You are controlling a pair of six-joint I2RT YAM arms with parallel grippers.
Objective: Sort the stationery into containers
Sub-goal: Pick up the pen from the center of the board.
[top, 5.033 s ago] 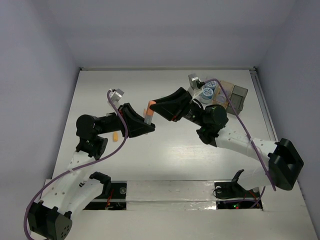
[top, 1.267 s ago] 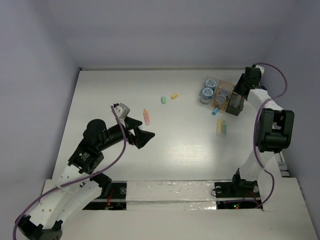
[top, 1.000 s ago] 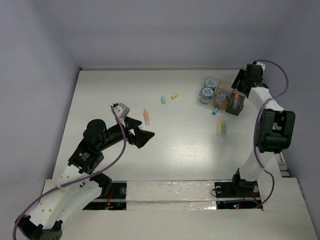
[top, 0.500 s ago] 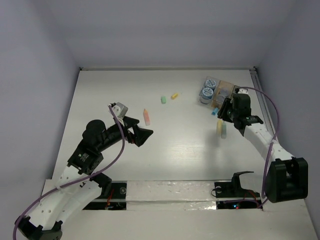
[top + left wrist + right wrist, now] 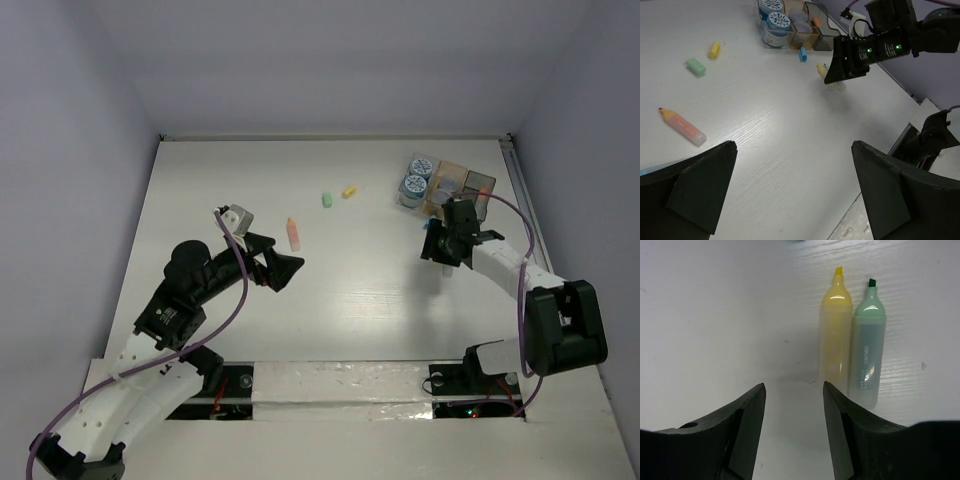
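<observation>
Hidden or hard to read:
- From the top camera, the right claw (image 5: 440, 250) sits over two markers, so we make out almost nothing of them there.
- The right wrist camera shows them plainly. The yellow marker (image 5: 834, 330) and green marker (image 5: 866, 350) lie flat on the table (image 5: 230, 180), side by side and touching, tips toward 12 o'clock.
- Both lie at about 1 o'clock from the claw's gap, not inside it. The green one's butt end meets the edge of a finger (image 5: 855, 440); we cannot tell whether they touch.
- The right claw's jaws stand apart, with only bare table between them.
- The blue bit (image 5: 803, 53) is half covered by that claw from above.
- The left claw (image 5: 794, 150) shows as two dark fingers cut off by the frame's bottom edge. They are spread wide and hold nothing.
- The orange marker (image 5: 293, 233) lies at 12 o'clock from the left claw, apart from it.
- The amber box (image 5: 450, 183) and grey box (image 5: 480, 185) stand side by side at 2 o'clock on the table. Their contents are too blurred to sort out.
- Two rolls (image 5: 421, 166) stand just at 9 o'clock of the amber box.

Changes from half a second ago:
- The right claw was at the boxes then, and both markers were in plain sight from above. It has since swung toward 7 o'clock and now covers them.
- The left claw, orange marker, green bit (image 5: 326, 200) and yellow bit (image 5: 349, 190) are where they were.
</observation>
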